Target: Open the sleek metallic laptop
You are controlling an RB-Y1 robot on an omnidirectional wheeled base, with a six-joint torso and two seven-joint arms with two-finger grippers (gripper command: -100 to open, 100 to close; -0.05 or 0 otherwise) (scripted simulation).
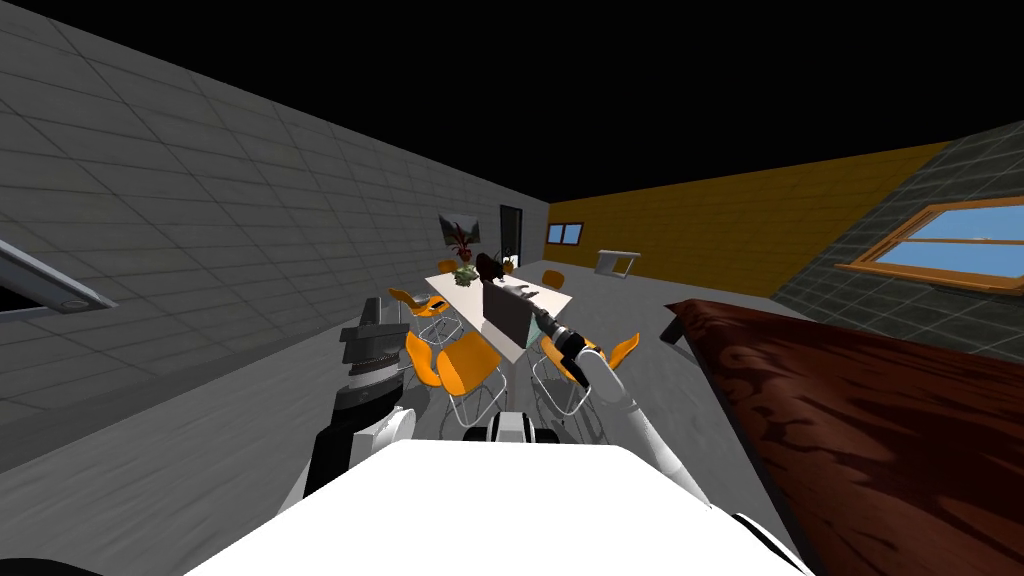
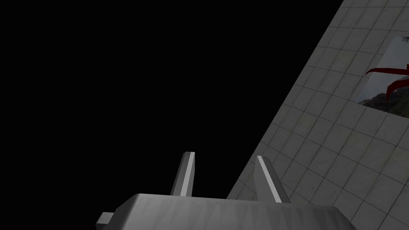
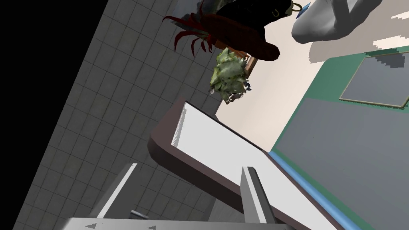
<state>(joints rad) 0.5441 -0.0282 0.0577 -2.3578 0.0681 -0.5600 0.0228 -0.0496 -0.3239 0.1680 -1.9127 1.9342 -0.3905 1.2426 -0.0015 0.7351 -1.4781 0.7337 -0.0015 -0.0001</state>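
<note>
1. The right gripper is being held wide open, and nothing is being squeezed by it. Its two fingers are being shown well apart.
2. The dark edge of the lid is being seen in the gap between those fingers. It cannot be told whether the lid is being touched by either one.
3. The laptop is being found on the pale table, right at the tip of the right arm. Its white screen is being shown facing the grey keyboard part, with a big gap between the two.
4. In the head view, the lid is being seen as a dark slab standing nearly straight up.
5. Farther along the table, a green leafy plant and a dark red thing are being shown. Orange chairs are being seen around the table.
6. The left gripper is being held up beside the robot's left side, pointing upward. It is open too, and nothing is being held in it.
7. The job is being judged as mostly done, since the lid is already up. Perhaps the lid is needing a little more tipping back, and then the right hand is needing to be pulled away.
</note>
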